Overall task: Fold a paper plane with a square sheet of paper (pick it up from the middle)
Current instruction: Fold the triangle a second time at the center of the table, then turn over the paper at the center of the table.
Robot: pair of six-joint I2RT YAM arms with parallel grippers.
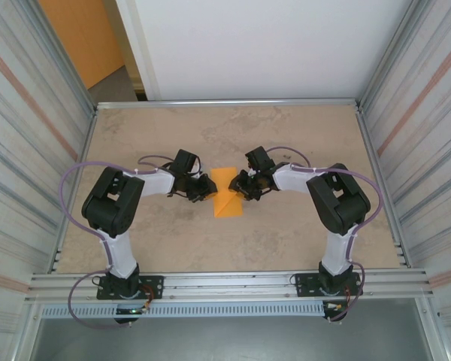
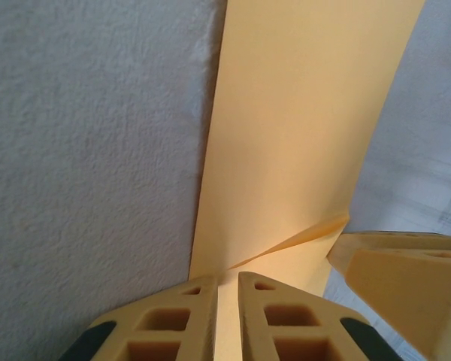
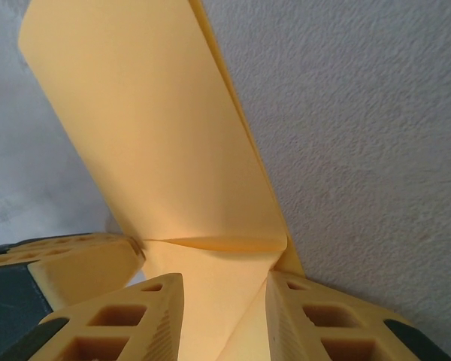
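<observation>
The square sheet of paper [image 1: 227, 198] lies mid-table as a narrow bright-orange folded strip, with a gripper at each long side. My left gripper [image 1: 207, 188] comes in from the left. In the left wrist view its jaws [image 2: 227, 277] stand a thin slit apart, over the paper [image 2: 301, 135] where a raised crease starts. My right gripper [image 1: 241, 186] comes in from the right. Its jaws [image 3: 224, 277] stand well apart with the paper [image 3: 150, 135] bent up between them, and a flap curls beyond a cross fold. The two grippers' fingertips nearly meet over the strip.
The beige tabletop [image 1: 301, 143] has metal rails along its edges and ribbed walls on both sides. A white panel stands at the back, with an orange wall panel [image 1: 79, 37] at the far left. Both arm bases sit at the near edge.
</observation>
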